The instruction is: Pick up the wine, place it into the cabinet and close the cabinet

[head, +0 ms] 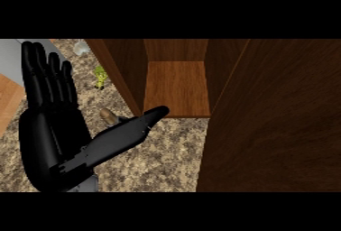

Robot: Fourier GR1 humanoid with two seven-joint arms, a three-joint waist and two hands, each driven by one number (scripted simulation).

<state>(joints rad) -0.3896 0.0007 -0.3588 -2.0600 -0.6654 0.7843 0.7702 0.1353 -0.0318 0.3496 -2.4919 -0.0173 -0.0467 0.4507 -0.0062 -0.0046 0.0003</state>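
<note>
My left hand [50, 135] fills the left of the head view, open, with straight fingers pointing up and the thumb [130, 131] stretched toward the cabinet. It holds nothing. A small brown rounded object [106, 115], possibly the wine bottle's top, peeks out just behind the thumb on the speckled counter [166, 153]; the rest of it is hidden. The wooden cabinet [177, 88] stands open at the centre, its inner shelf bare. Its dark door [279, 126] swings out toward me on the right. My right hand does not show.
A small green object [100, 77] lies on the counter left of the cabinet's side wall. A pale glassy item [81, 47] sits at the back. A wooden board edge [8, 101] shows at the far left.
</note>
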